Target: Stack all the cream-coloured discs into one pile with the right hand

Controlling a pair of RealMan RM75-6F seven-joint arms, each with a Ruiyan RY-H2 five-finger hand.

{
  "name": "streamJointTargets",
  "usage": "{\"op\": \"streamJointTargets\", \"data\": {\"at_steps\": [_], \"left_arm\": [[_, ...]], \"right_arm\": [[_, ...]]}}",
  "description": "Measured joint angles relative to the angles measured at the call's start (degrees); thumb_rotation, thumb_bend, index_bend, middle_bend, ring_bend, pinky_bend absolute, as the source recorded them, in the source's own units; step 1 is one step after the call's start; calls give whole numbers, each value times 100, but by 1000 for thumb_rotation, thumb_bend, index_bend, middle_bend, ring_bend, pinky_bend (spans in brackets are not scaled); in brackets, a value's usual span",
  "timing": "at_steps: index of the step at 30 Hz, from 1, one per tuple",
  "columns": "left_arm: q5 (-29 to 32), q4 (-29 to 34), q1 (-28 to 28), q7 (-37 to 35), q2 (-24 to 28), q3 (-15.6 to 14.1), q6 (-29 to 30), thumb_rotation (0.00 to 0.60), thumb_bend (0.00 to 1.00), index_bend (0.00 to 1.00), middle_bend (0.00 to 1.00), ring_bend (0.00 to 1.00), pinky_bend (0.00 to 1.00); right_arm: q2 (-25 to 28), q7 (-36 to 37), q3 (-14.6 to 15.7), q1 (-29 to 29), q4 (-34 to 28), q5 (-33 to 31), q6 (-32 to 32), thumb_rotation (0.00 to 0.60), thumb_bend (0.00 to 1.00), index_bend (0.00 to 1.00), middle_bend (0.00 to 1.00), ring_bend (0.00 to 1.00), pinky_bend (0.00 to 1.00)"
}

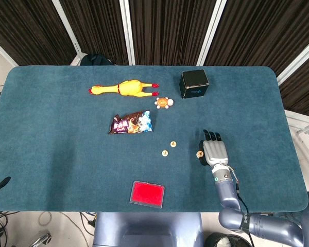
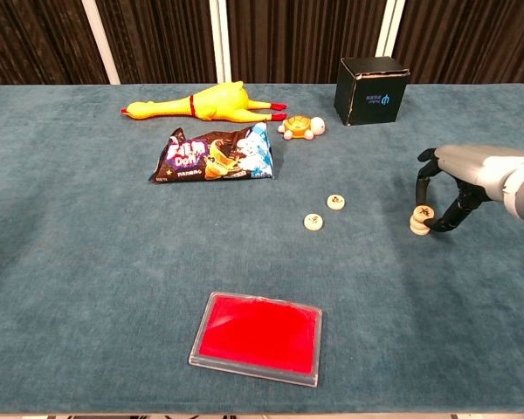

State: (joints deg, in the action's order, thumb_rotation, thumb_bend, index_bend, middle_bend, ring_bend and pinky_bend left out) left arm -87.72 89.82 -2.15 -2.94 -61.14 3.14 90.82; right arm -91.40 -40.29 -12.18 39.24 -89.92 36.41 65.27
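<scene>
Three cream discs make a small pile [image 2: 419,219] [image 1: 199,153] at the right of the blue table. My right hand [image 2: 458,179] [image 1: 215,149] arches over the pile, and its fingertips [image 2: 422,182] pinch the top disc, which rests on the lower two. Two more cream discs lie singly to the left: one [image 2: 335,202] [image 1: 172,143] farther back, one [image 2: 313,222] [image 1: 165,153] nearer. Only dark fingertips [image 1: 0,183] of my left hand show at the left edge of the head view, spread apart and holding nothing.
A red flat case [image 2: 256,338] lies near the front edge. A snack bag [image 2: 214,154], a rubber chicken [image 2: 205,102], a toy turtle [image 2: 300,127] and a black box [image 2: 372,90] sit farther back.
</scene>
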Motion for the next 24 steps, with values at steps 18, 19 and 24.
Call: {"op": "streamJointTargets", "data": {"at_steps": [18, 19, 24], "left_arm": [[5, 1, 1, 10, 3, 4, 0, 600, 99, 119, 0, 0, 29], [4, -1, 0, 13, 3, 2, -2, 600, 99, 119, 0, 0, 29], [7, -1, -2, 17, 0, 4, -5, 600, 99, 119, 0, 0, 29]], "right_arm": [[-27, -7, 44, 48, 26, -103, 13, 600, 408, 503, 0, 0, 0], [-29, -8, 44, 51, 35, -111, 14, 600, 408, 501, 0, 0, 0], [-20, -9, 47, 64, 32, -135, 9, 600, 408, 483, 0, 0, 0]]}}
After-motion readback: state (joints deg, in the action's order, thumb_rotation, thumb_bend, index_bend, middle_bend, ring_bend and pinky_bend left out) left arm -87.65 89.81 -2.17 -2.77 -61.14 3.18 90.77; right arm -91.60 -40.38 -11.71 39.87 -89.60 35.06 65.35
